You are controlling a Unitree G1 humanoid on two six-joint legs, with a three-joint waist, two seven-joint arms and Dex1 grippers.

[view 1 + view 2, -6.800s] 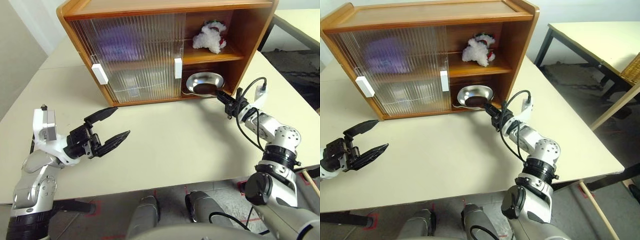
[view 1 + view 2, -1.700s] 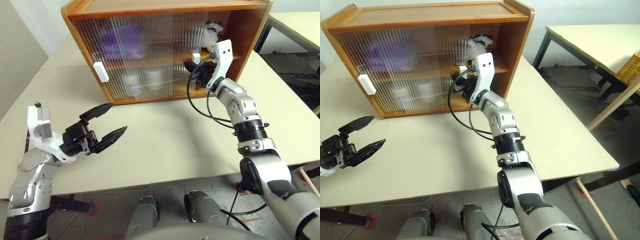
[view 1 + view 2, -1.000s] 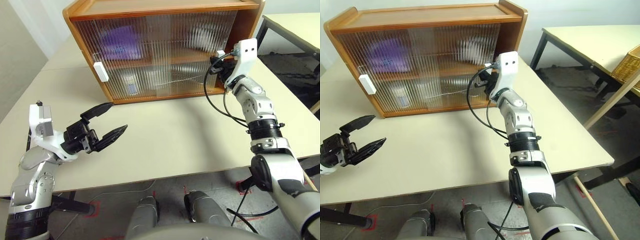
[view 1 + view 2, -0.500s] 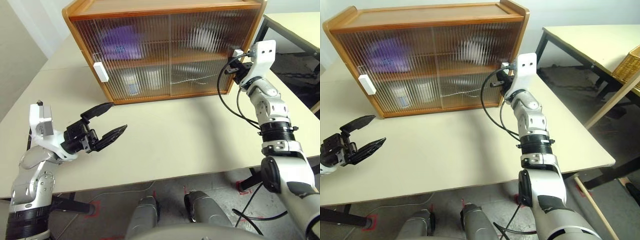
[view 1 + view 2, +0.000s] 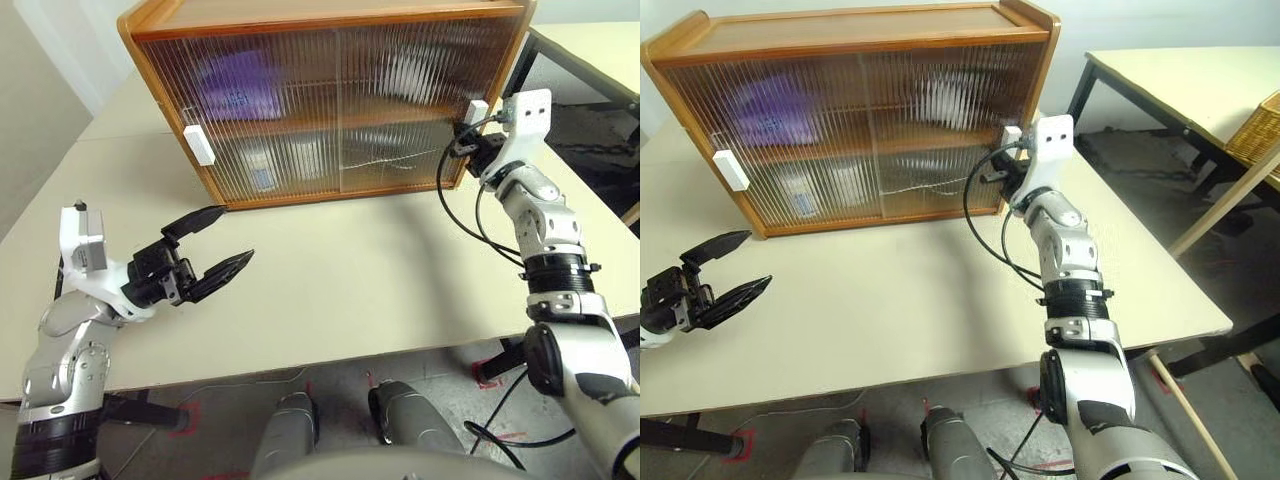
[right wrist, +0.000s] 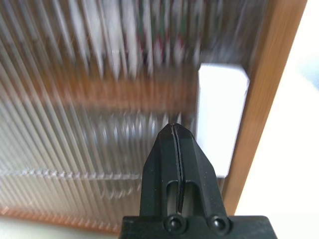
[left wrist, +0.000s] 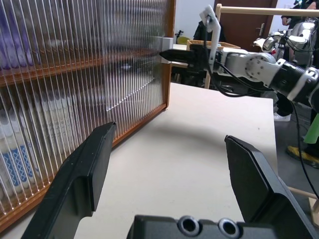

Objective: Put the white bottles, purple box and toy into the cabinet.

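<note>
The cabinet (image 5: 330, 95) stood on the table (image 5: 330, 290) with both ribbed sliding doors drawn across its front. Behind the doors the purple box (image 5: 238, 78) lay on the cabinet's upper shelf towards its left end, the white bottles (image 5: 262, 165) stood on the lower shelf beneath it, and a pale blur on the upper shelf towards the cabinet's right end was probably the toy (image 5: 410, 72). No task item remained on the table in front of the cabinet, so the task appeared essentially complete, with only withdrawal of the arm left.

The right gripper (image 5: 462, 147) had its fingers pressed together, holding nothing, its tip beside the white handle (image 5: 477, 110) at the cabinet's right edge. The left gripper (image 5: 215, 250) hung over the table in front of the cabinet's left corner, fingers spread wide and empty.

Compared with the earliest frames, the right half of the cabinet, then open with the toy and a steel bowl exposed, was now covered; the right door had been slid fully across, while the left gripper kept its place.
</note>
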